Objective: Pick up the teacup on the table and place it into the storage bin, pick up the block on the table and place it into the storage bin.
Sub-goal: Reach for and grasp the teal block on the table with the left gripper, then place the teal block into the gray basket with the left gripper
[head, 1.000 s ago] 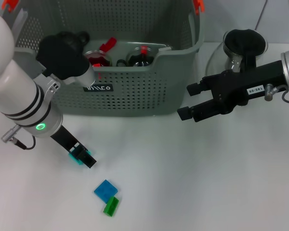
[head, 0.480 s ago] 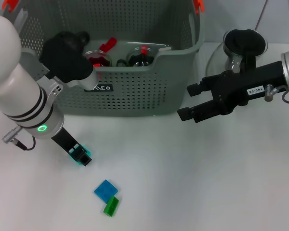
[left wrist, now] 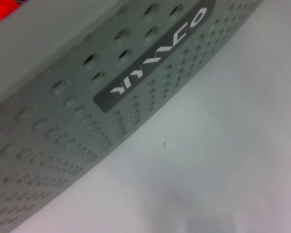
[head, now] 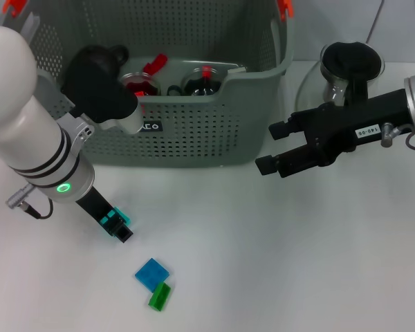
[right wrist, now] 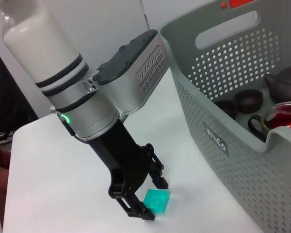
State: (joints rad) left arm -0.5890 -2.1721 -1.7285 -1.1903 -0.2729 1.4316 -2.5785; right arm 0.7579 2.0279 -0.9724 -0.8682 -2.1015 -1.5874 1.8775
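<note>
My left gripper (head: 117, 226) is low over the table in front of the storage bin (head: 194, 131), closing on a teal block (head: 113, 219). The right wrist view shows that block (right wrist: 156, 200) between the black fingers (right wrist: 159, 177), at table level. A blue block (head: 152, 273) and a green block (head: 159, 297) lie together nearer the front edge. Dark teacups (right wrist: 249, 99) sit inside the bin (right wrist: 218, 121); I see no teacup on the table. My right gripper (head: 271, 146) hovers open just right of the bin, holding nothing.
The bin also holds a dark teapot (right wrist: 283, 81) and a glass of red liquid (right wrist: 282, 118). A glass pot with a black lid (head: 351, 61) stands behind my right arm. The left wrist view shows the bin's label (left wrist: 155, 53) above white table (left wrist: 208, 160).
My left gripper's fingers have begun to close on the teal block, and the left arm has shifted slightly. The right arm has not moved.
</note>
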